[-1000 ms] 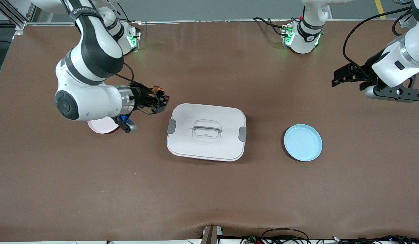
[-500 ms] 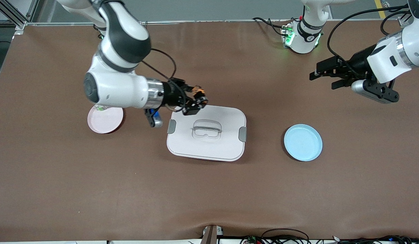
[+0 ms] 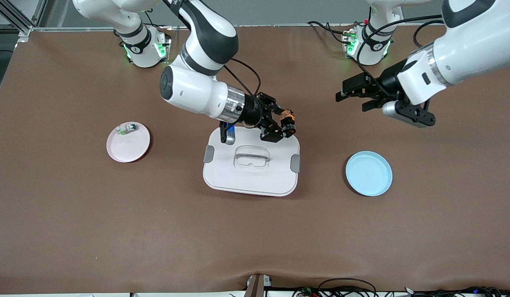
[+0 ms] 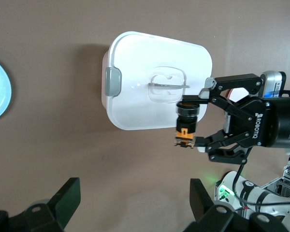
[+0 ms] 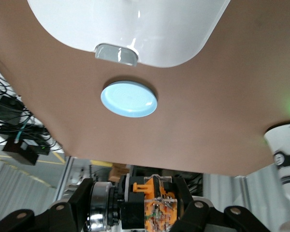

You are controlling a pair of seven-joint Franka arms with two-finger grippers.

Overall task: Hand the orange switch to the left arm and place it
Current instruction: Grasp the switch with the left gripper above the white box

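**Switch carried out over the box corner, left hand closing in**

Right arm swung from beside the pink plate [image 3: 128, 143] to above the box [image 3: 251, 165] over the past second; pink plate, half covered by the arm a second ago, now fully in sight. Left arm brought in from the table's edge toward the middle across the same span.

Right hand [image 3: 284, 123] holding the orange switch [image 3: 288, 117], up in the air over the box corner that lies toward the robots' bases and toward the left arm's end of the table. Seen from the left wrist: orange switch [image 4: 186, 121] pinched between the right hand's [image 4: 189, 122] fingertips [image 4: 203, 95], black body and orange end both exposed, box lid [image 4: 135, 72] under it. Seen from the right wrist: orange part [image 5: 153, 205] seated between the fingers, box [image 5: 135, 24] and blue plate [image 5: 129, 98] past it.

Left hand [image 3: 353, 95] spread wide, holding nothing, over bare table [image 3: 255, 247] between the box and the left arm's base, well apart from the switch.

Box shut, grey latches [image 3: 295, 163] on both ends, clear handle [image 3: 251, 159] recessed in the lid. Pink plate carrying one small clear-and-silver part with green [image 3: 126, 128] at its rim. Blue plate [image 3: 369, 173] with nothing in it, toward the left arm's end.
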